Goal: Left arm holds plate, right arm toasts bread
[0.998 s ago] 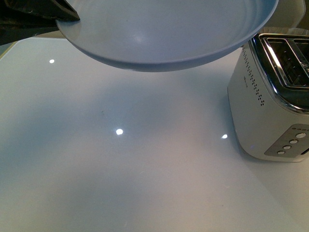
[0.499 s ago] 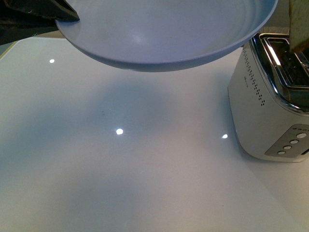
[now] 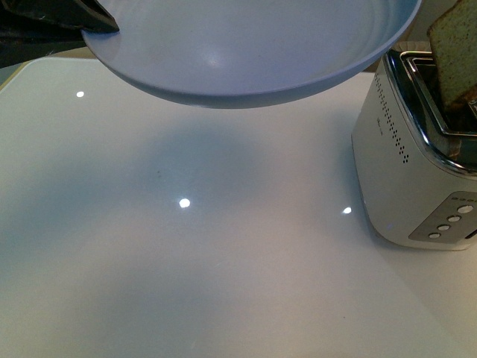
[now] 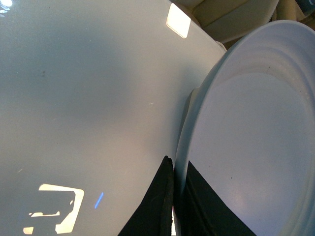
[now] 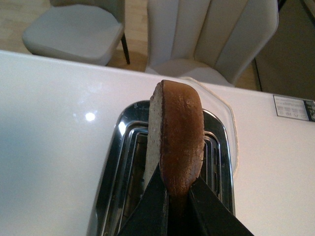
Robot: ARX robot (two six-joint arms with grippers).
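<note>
The pale blue-grey plate [image 3: 246, 48] hangs in the air over the white table, filling the top of the front view. My left gripper [image 3: 97, 19] shows as a dark tip shut on its left rim. In the left wrist view the two dark fingers [image 4: 160, 206] pinch the plate [image 4: 251, 142] by its edge. The bread [image 3: 453, 48] stands upright above the white toaster [image 3: 406, 171] at the right edge. In the right wrist view my right gripper [image 5: 178, 196] is shut on the bread [image 5: 179, 132], crust towards the camera, right over the toaster's chrome slots [image 5: 130, 167].
The white glossy table [image 3: 186, 261] carries light reflections. The toaster has buttons on its front corner [image 3: 451, 218]. Beige chairs [image 5: 211, 34] stand beyond the table's far edge.
The bread has come down and left into view above the toaster slots. The plate has shifted slightly left.
</note>
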